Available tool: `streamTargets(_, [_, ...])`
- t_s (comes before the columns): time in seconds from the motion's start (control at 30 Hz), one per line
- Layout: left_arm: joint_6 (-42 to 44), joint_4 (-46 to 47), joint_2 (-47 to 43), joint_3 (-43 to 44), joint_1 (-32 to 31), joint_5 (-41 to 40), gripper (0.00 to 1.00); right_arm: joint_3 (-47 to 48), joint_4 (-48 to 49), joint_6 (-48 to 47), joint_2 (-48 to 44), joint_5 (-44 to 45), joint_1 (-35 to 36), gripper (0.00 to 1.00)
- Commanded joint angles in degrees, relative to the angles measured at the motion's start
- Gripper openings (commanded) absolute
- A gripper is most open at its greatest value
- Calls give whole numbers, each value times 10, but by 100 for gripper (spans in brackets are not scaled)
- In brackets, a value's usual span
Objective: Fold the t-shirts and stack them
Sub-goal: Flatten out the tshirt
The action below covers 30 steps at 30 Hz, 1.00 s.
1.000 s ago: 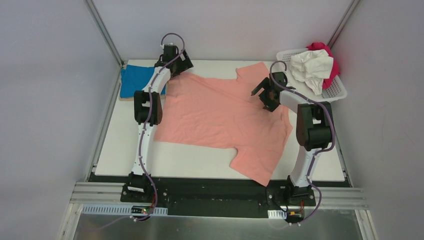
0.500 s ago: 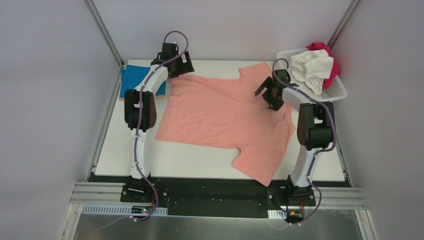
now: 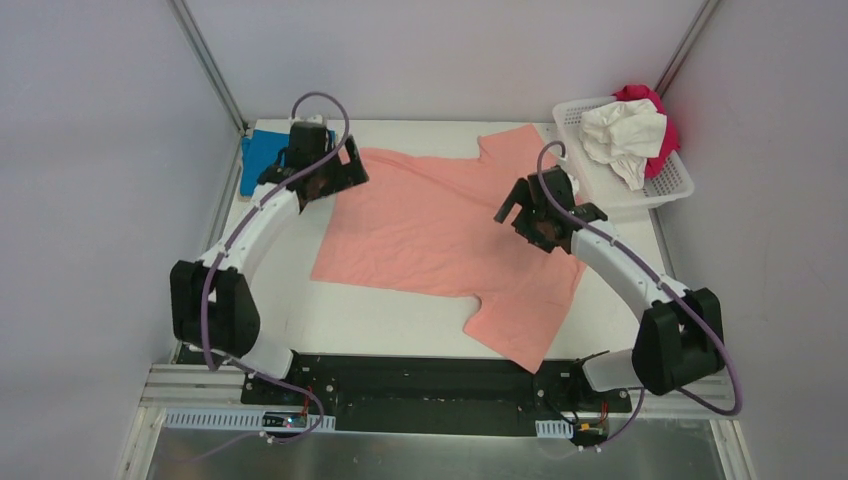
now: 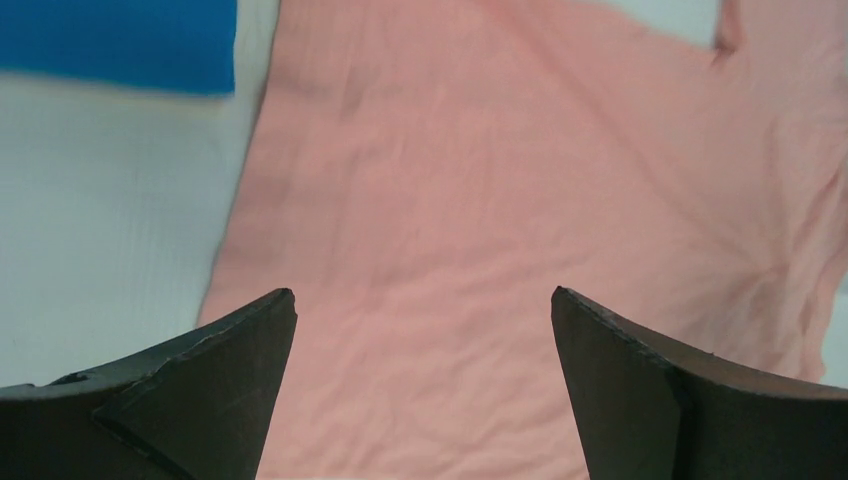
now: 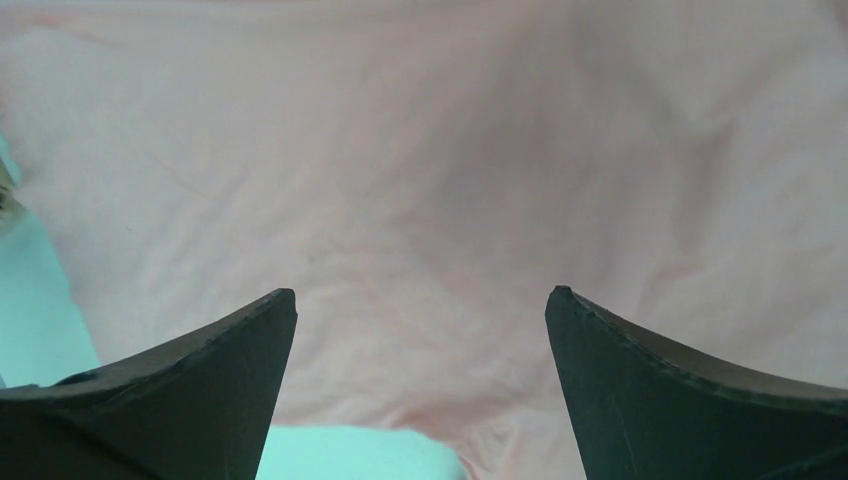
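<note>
A salmon-pink t-shirt (image 3: 440,225) lies spread flat on the white table; it fills the left wrist view (image 4: 480,200) and the right wrist view (image 5: 430,170). A folded bright blue t-shirt (image 3: 262,152) lies at the far left corner, seen also in the left wrist view (image 4: 120,45). White (image 3: 622,132) and magenta (image 3: 655,110) t-shirts lie crumpled in the basket. My left gripper (image 3: 338,185) hovers open and empty over the pink shirt's far left edge. My right gripper (image 3: 527,222) hovers open and empty over its right side.
A white lattice basket (image 3: 672,180) stands at the far right corner. A thin tan board edge (image 3: 250,196) shows under the blue shirt. Grey walls and metal frame posts enclose the table (image 3: 380,320). My arms' bases sit on the black rail at the near edge.
Both arms have swung outward and pulled back toward the near edge. My left gripper moved near and left over the shirt's edge; my right gripper moved slightly nearer. The pink shirt has not moved.
</note>
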Motion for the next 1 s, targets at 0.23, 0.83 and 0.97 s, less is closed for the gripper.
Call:
streamTargets(0.23, [-117,71,-122,-372,-20,-1,99,-160,-10,51,-53,-13,11,100])
streamTargets(0.83, [-212,-19,-227,-541,-25,3,99,-192,-51,19,-150,-5,-22,100])
streamTargets(0.97, [-209,-72,-272,-526,-29,-27,99,-192,-66,11,-176,-4,-28,100])
